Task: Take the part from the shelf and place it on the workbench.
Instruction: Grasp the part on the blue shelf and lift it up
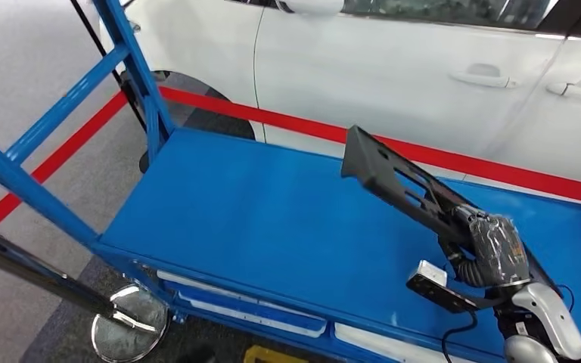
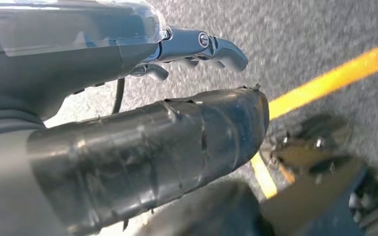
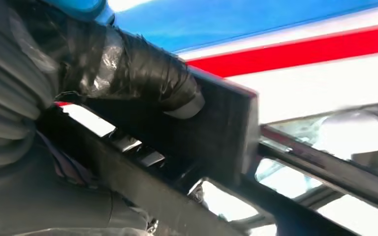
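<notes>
Right hand (image 1: 492, 246) fingers (image 3: 142, 81): wrapped around black part (image 1: 393, 178), held tilted above blue workbench (image 1: 272, 219), not touching. Left hand (image 2: 197, 46): hanging over floor, empty, fingers apart. Pickup done; set-down pending.

No text, label, brand, number or sign can be read in any of the views. The white car (image 1: 424, 68) beside the blue surface (image 1: 272, 219) carries no legible badge or plate, the black part (image 1: 393, 181) bears no readable marking, and the red stripe (image 1: 454, 155) and the yellow floor line (image 2: 334, 76) are plain bands of colour (no lettering on either).
</notes>
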Tool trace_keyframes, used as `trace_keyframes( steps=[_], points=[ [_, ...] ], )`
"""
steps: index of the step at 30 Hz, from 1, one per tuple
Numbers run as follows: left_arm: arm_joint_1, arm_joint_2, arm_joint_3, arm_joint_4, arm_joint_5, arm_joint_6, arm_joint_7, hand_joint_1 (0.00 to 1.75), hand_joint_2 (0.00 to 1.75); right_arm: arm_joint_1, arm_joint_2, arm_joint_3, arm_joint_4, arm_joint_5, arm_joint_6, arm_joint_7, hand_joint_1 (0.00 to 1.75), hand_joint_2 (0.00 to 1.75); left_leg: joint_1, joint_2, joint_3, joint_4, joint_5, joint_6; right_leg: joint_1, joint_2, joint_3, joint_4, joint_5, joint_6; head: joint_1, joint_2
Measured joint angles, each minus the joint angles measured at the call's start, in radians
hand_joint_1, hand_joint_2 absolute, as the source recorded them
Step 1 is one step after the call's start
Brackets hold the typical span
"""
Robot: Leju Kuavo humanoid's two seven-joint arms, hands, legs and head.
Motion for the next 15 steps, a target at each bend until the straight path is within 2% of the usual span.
trace_keyframes(
  steps=[2, 4, 5, 7, 8, 9, 10, 11, 13, 14, 15],
  points=[
    [0.001, -0.002, 0.0, 0.0, -0.001, 0.0, 0.001, 0.0, 0.0, 0.004, -0.003, -0.001, -0.011, 0.032, -0.016, -0.004, 1.75, 1.75, 0.0, -0.001, -0.011, 0.018, -0.007, -0.008, -0.001, 0.002, -0.015, 0.009, -0.004, -0.025, -0.005, 0.0],
    [0.0, -0.003, 0.0, 0.0, -0.002, -0.001, 0.003, 0.0, 0.0, 0.006, -0.009, 0.0, -0.022, 0.076, -0.044, -0.009, 1.75, 1.75, 0.003, 0.002, -0.028, 0.053, -0.037, -0.013, 0.002, -0.001, -0.025, 0.009, 0.002, -0.042, -0.007, 0.0],
    [-0.001, -0.003, 0.0, 0.0, -0.002, -0.002, 0.004, 0.0, 0.0, 0.005, -0.014, 0.001, -0.027, 0.097, -0.059, -0.011, 1.75, 1.75, 0.004, 0.003, -0.043, 0.093, -0.067, -0.015, 0.004, -0.003, -0.028, 0.007, 0.006, -0.049, -0.009, 0.0],
    [-0.003, -0.003, 0.0, 0.0, -0.004, -0.007, 0.006, 0.0, 0.0, 0.005, -0.025, 0.008, -0.035, 0.126, -0.083, -0.016, 1.75, 1.75, 0.003, 0.005, -0.088, 0.208, -0.135, -0.017, 0.011, -0.007, -0.037, 0.005, 0.015, -0.059, -0.011, 0.0],
    [-0.003, -0.003, 0.0, 0.0, -0.005, -0.01, 0.007, 0.0, 0.0, 0.005, -0.031, 0.013, -0.036, 0.134, -0.091, -0.018, 1.75, 1.75, 0.002, 0.005, -0.104, 0.255, -0.154, -0.015, 0.016, -0.008, -0.042, 0.005, 0.019, -0.062, -0.011, 0.0],
    [-0.003, -0.003, 0.0, 0.0, -0.006, -0.012, 0.008, 0.0, 0.0, 0.006, -0.035, 0.019, -0.037, 0.137, -0.097, -0.021, 1.75, 1.75, -0.002, 0.005, -0.107, 0.274, -0.156, -0.009, 0.022, -0.009, -0.048, 0.005, 0.025, -0.065, -0.011, 0.0],
    [-0.003, -0.003, 0.0, 0.0, -0.007, -0.014, 0.008, 0.0, 0.0, 0.005, -0.04, 0.025, -0.04, 0.135, -0.103, -0.024, 1.75, 1.75, -0.006, 0.004, -0.093, 0.257, -0.14, 0.001, 0.029, -0.009, -0.055, 0.005, 0.031, -0.068, -0.011, 0.0],
    [-0.004, -0.003, 0.0, 0.0, -0.007, -0.016, 0.009, 0.0, 0.0, 0.005, -0.045, 0.031, -0.044, 0.128, -0.109, -0.03, 1.75, 1.75, -0.014, 0.004, -0.061, 0.206, -0.113, 0.017, 0.036, -0.009, -0.061, 0.004, 0.038, -0.07, -0.011, 0.0],
    [-0.005, -0.001, 0.0, 0.0, -0.008, -0.018, 0.01, 0.0, 0.0, 0.004, -0.054, 0.042, -0.055, 0.111, -0.123, -0.043, 1.75, 1.75, -0.033, 0.007, 0.015, 0.073, -0.071, 0.057, 0.042, -0.01, -0.068, -0.002, 0.054, -0.072, -0.01, 0.0],
    [-0.006, 0.001, -0.001, 0.0, -0.008, -0.018, 0.01, 0.0, 0.0, 0.003, -0.058, 0.049, -0.061, 0.105, -0.13, -0.049, 1.75, 1.75, -0.041, 0.011, 0.039, 0.026, -0.057, 0.071, 0.041, -0.011, -0.068, -0.008, 0.063, -0.069, -0.011, 0.0],
    [-0.007, 0.003, -0.001, 0.0, -0.009, -0.019, 0.011, 0.0, 0.0, 0.002, -0.06, 0.056, -0.066, 0.102, -0.136, -0.054, 1.75, 1.75, -0.047, 0.014, 0.048, 0.001, -0.049, 0.08, 0.037, -0.013, -0.066, -0.017, 0.074, -0.064, -0.012, 0.0]
  ],
)
